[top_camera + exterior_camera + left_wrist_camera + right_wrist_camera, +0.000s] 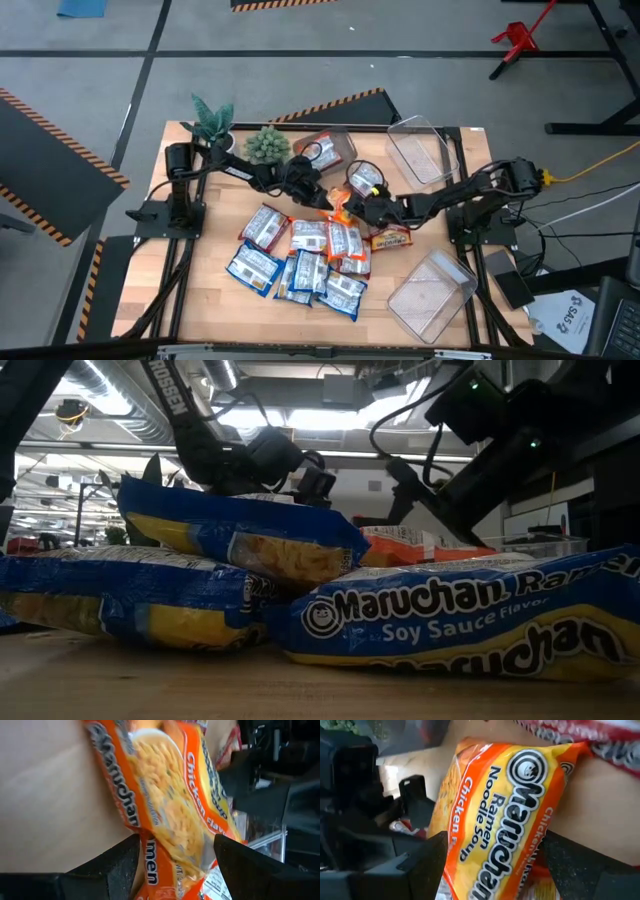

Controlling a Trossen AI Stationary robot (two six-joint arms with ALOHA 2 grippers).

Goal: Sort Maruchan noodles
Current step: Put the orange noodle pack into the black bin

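Observation:
An orange Maruchan packet [338, 206] sits between my two grippers above the table's middle. My left gripper [322, 195] reaches in from the left and is part open around it; the packet [170, 810] fills the left wrist view. My right gripper [358, 211] comes from the right and is open, its fingers either side of the same packet [505, 805]; whether they touch it I cannot tell. Several blue-and-white packets [300, 262] lie piled toward the near edge. Another orange packet [392, 240] lies flat beside them. My left gripper straddles the orange packet across its width, one finger [131, 857] by each long edge, at the end nearest the wrist [165, 862]. The packet narrows between the fingers and widens beyond them. It extends away toward my right gripper, with the tabletop showing behind it.
A clear bin [345, 140] at the far middle holds a red-brown packet [318, 152]. Another red-and-white packet [366, 178] lies close by. Bare clear bins stand at the far right [418, 150] and near right [432, 290]. Two green plants [240, 132] stand at the far left.

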